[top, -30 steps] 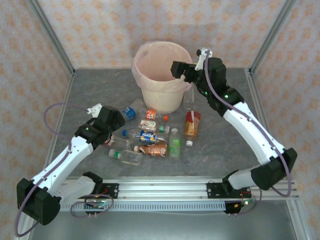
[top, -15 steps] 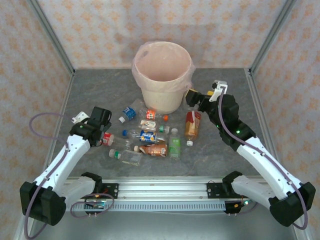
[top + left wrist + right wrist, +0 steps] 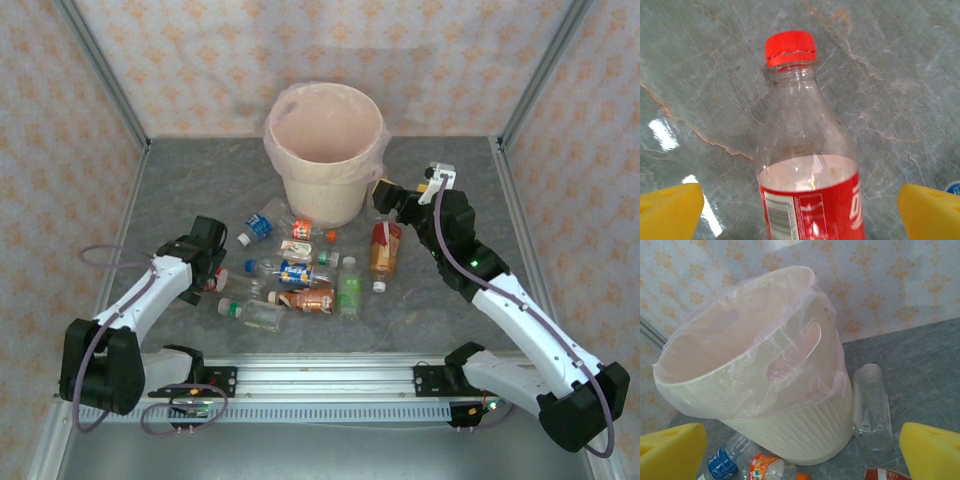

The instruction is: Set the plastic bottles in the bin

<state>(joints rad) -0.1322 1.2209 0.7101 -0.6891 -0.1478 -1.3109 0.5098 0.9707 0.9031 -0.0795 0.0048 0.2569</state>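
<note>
Overhead first: the bin (image 3: 322,190) is seen at the back of the table (image 3: 200,180), with the plastic bottles (image 3: 300,275), about a dozen, scattered on the table in front of it and none held. Nothing can be made out inside the bin, though its floor is poorly shown. The left gripper (image 3: 212,268) sits low at the cluster's left edge. The right gripper (image 3: 386,194) hangs just beside the bin.

Left wrist: a red-labelled bottle (image 3: 807,165) lies between the parted jaws, not clamped.

Right wrist: jaws parted, empty. A clear bottle (image 3: 871,407) lies beside the bin wall.

Nearly all of the task is judged outstanding.
</note>
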